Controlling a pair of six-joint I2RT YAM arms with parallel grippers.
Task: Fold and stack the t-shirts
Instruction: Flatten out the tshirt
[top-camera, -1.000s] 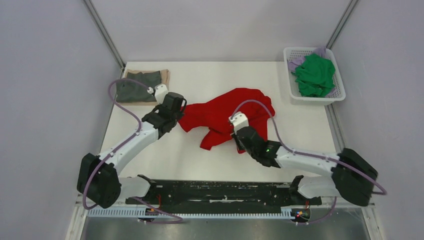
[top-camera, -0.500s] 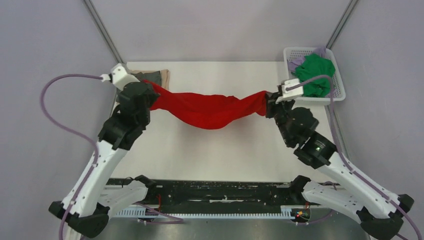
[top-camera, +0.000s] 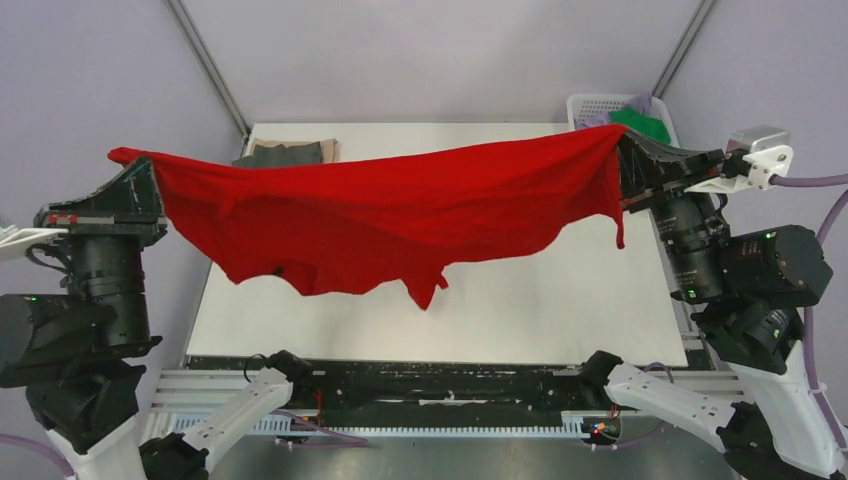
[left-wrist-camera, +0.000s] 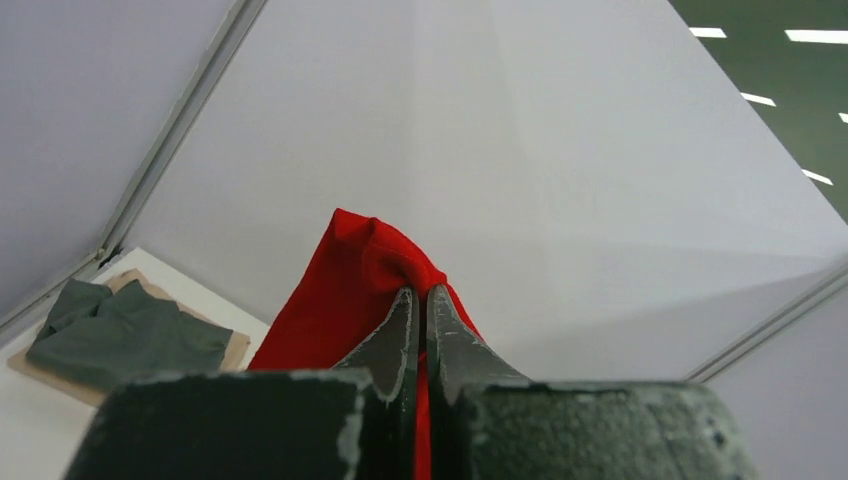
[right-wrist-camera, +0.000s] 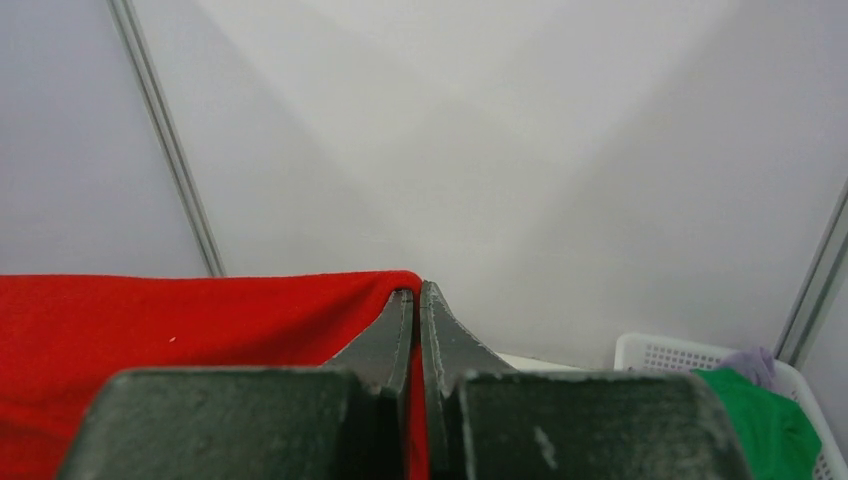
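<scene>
Red soft cloth t-shirt (top-camera: 400, 210): held aloft, stretched wide between the two arms above the white counter (top-camera: 560, 300). Top edge is taut from side to side; the body sags below in loose folds, one point drooping lowest near the middle. No part is seen touching the counter. Left gripper (left-wrist-camera: 420, 292): jaws pressed together, pinching a bunched corner of the red cloth at the tips. Right gripper (right-wrist-camera: 416, 290): jaws likewise closed, pinching the opposite top corner, with the cloth running off flat to its left. White plastic lattice basket (top-camera: 590, 100): far right corner, partly hidden behind the raised shirt and right arm. Dark grey folded t-shirt (top-camera: 285, 152): far left corner of the counter, lying on a tan t-shirt (top-camera: 330, 150) whose edge shows beneath it. Green t-shirt (top-camera: 645, 120): in the basket, unfolded. Pale lilac cloth (right-wrist-camera: 750, 362): in the basket beside the green one. Step in hand, by judgement: spreading the red shirt out before folding. Next move calls for lowering both corners together and laying the cloth flat, keeping tension so it does not bunch, on the open area clear of the stack.
</scene>
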